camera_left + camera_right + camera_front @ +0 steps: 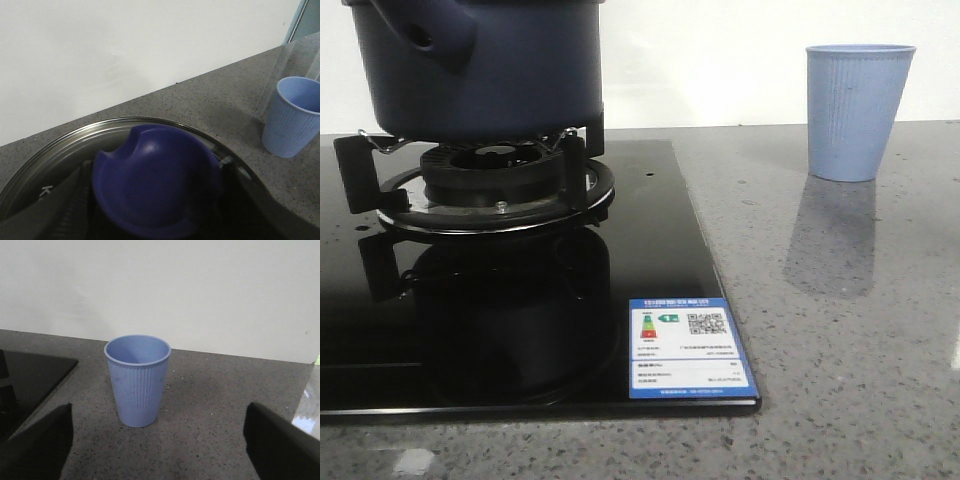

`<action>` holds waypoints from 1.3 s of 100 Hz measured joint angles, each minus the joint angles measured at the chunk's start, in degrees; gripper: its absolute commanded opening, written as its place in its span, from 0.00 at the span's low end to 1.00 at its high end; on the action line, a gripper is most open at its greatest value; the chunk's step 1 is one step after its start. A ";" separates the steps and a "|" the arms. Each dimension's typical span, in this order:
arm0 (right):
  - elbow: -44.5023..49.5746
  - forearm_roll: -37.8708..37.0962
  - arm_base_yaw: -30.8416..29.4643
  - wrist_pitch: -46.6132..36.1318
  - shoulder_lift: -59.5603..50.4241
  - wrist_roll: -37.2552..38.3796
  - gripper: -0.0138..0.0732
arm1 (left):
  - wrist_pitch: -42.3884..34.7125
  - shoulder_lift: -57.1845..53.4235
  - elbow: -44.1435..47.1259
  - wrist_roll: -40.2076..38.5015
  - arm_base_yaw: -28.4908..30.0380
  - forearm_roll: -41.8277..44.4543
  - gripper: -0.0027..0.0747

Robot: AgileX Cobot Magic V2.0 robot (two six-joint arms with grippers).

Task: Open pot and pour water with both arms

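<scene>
1. The pot point(485, 65) is seen in the upper left of the front view, seated on the burner grate point(490, 185) of a black glass gas hob point(520, 330). It is judged to be stiff and fairly heavy — heavier still if water is inside, which cannot be seen.
2. Its glass lid point(60, 150), metal-rimmed, is still in place. The lid is judged fragile and slippery; it is best taken by the dark blue knob point(155, 187) at its centre, in the lower middle of the left wrist view.
3. The pot body is best held by its stubby hollow side handle point(425, 35), at the top left of the front view. Its smooth rounded surface is judged prone to slipping under load, so a deep grip would be advised.
4. The left gripper point(150, 220) is placed around the knob, dark fingers point(70, 210) showing on both sides. Whether the knob is actually clamped cannot be told.
5. The right gripper point(160, 450) is spread wide and holds nothing; its fingertips point(37, 445) sit in the lower corners of the right wrist view, the cup well ahead between them.
6. The light blue ribbed cup point(858, 112) stands upright on the grey speckled tabletop point(840, 330), upper right of the front view, well apart from the hob. It looks light and easily tipped — pouring should be gentle.
7. Count: one pot, one lid, one knob, one cup, one hob with one burner in view, one energy label point(688, 348).
</scene>
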 measured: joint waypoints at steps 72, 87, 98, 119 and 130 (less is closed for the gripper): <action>0.00 0.00 0.00 -2.43 0.00 0.12 0.85 | -2.54 -7.88 -0.32 0.09 0.00 1.16 0.77; 0.00 0.42 0.00 -5.40 0.00 0.12 0.73 | -2.27 -13.30 -0.35 0.09 0.00 5.64 0.60; 0.00 2.12 0.00 -5.90 0.00 0.12 0.47 | -1.48 -16.31 -0.35 0.09 0.00 6.92 0.31; 0.00 3.50 0.00 -6.94 0.00 0.38 0.08 | -0.51 -22.80 2.86 0.09 0.00 7.44 0.01; 0.00 3.60 0.00 -7.48 -0.08 1.52 0.08 | -1.09 -27.32 8.34 0.09 0.00 7.47 0.01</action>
